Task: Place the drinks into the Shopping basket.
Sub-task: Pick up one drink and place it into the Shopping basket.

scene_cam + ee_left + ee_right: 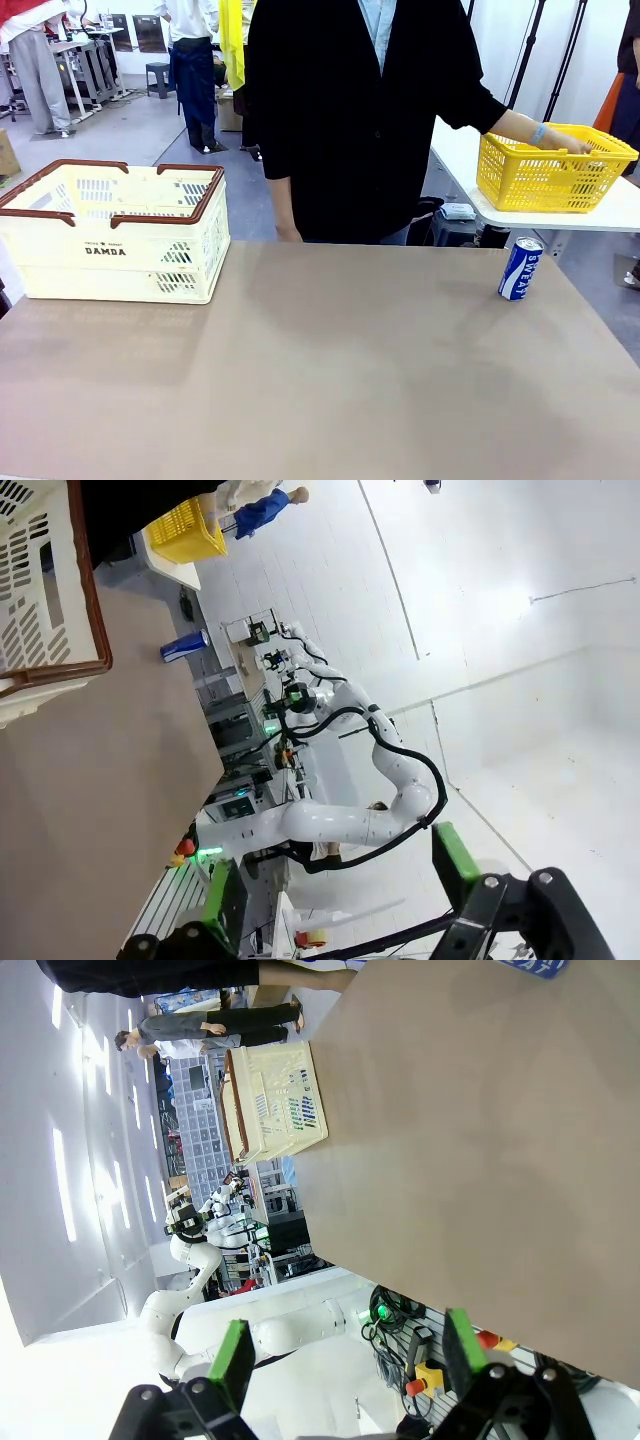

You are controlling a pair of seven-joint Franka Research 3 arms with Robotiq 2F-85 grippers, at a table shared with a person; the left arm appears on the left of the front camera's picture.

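Tipping risk: upright can (521, 268) at 2 o'clock — a grazing touch could have toppled it.
Claws: left gripper (338, 880), right gripper (347, 1355) gaped wide, empty.

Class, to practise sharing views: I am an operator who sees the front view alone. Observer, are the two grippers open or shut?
Observer: The left gripper is open, jaws apart, nothing between them.
Operator: And the right one?
Observer: The right gripper is open too, and empty.
Operator: Is either near the blue can?
Observer: No; the blue can stands far across the table from the left gripper.
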